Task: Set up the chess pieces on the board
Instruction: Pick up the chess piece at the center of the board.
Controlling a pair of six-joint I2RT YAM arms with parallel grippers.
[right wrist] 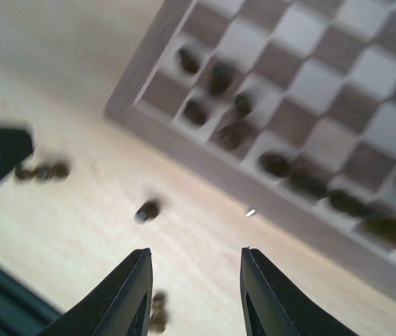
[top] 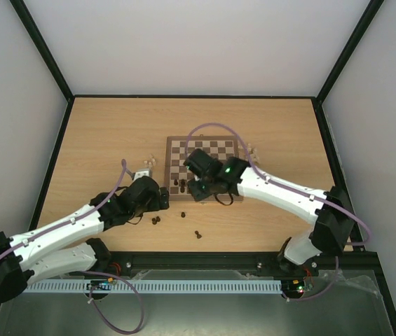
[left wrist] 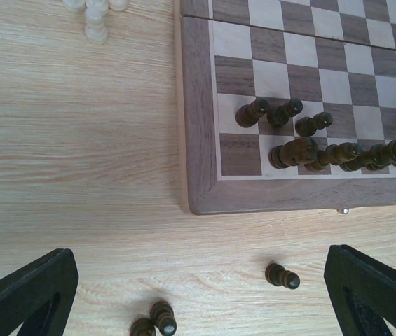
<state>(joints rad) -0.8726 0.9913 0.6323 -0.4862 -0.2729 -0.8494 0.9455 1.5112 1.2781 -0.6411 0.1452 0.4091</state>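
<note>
Hovering over the tabletop just off the board's near edge, the right gripper has its fingers parted with nothing between them, though that view is pretty blurry. One loose dark piece lies on the wood a bit ahead and to the left. Past it, the board has dark chessmen crowded along its two nearest rows. The left gripper is spread wide and empty too, low over the table by the board's near left corner, with a few more dark strays close by. The pale pieces sit bunched on the table off the board's left and right sides
</note>
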